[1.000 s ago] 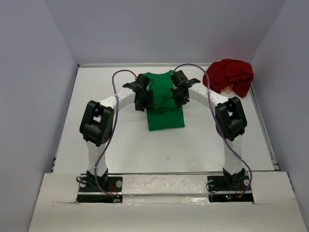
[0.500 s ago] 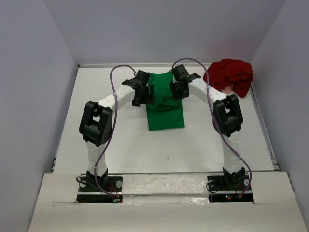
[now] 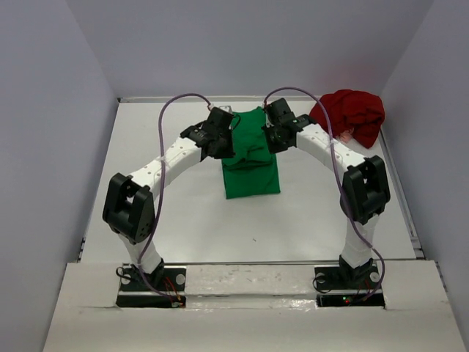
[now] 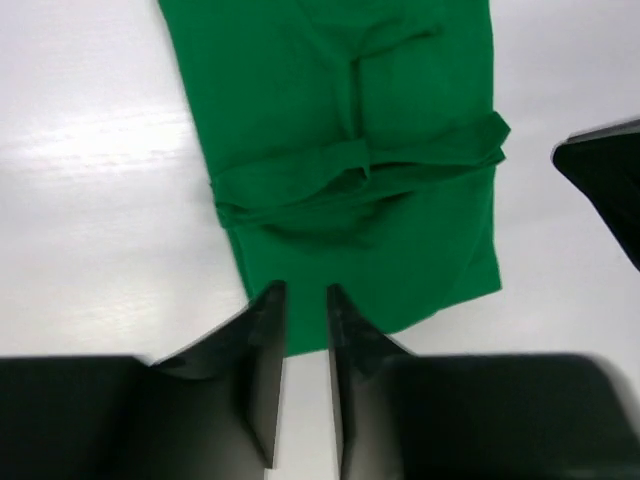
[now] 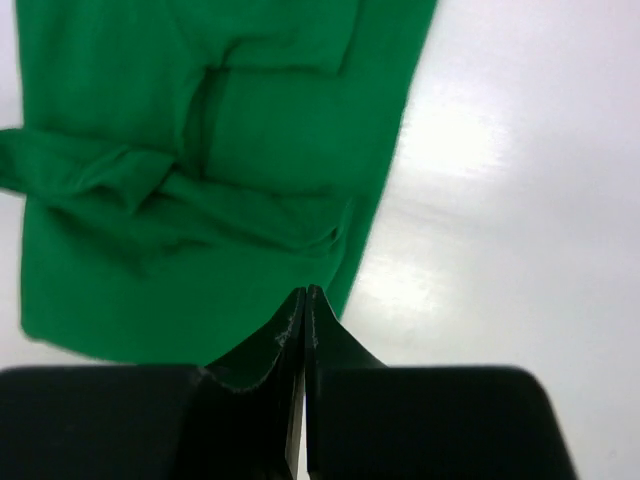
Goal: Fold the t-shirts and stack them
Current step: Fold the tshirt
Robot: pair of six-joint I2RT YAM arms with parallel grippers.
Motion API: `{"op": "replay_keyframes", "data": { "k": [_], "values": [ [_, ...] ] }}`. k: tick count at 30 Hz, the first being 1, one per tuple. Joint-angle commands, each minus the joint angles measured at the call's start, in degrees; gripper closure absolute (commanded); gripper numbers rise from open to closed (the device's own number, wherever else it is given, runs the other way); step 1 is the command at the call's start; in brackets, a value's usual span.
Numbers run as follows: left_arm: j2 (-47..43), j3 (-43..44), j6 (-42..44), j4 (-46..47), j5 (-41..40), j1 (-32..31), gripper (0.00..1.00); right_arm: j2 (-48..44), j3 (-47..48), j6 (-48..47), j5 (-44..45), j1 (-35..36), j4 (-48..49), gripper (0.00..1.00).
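arms (image 3: pixel 174 154) lifted higher, fingers (image 4: pixel 262 365) flanking green t-shirt (image 3: pixel 250 163)

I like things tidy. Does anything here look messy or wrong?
The dark red t-shirt lies in a crumpled heap at the far right corner of the table, not folded. The green t-shirt is folded into a strip, but a bunched ridge of cloth crosses its middle.

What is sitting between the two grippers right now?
The green t-shirt. In the top external view its rumpled cloth fills the gap between the left gripper and the right gripper; nothing else shows there.
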Motion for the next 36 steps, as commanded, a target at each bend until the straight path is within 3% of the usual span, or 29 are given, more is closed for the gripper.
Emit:
{"op": "replay_keyframes", "data": {
  "k": [1, 11, 36],
  "values": [
    [1.4, -3.4, -1.2, 1.0, -1.9, -3.1, 1.00, -5.2, -5.8, 2.3, 1.0, 3.7, 1.0, 1.00],
    [9.7, -1.6, -2.4, 3.0, 0.3, -4.6, 1.00, -5.4, -10.4, 3.7, -1.8, 5.0, 3.6, 1.00],
    [17.5, 7.4, -0.1, 0.9, 1.8, -2.3, 1.00, 7.4, -0.6, 2.3, -0.6, 5.0, 4.2, 1.00]
  ]
}}
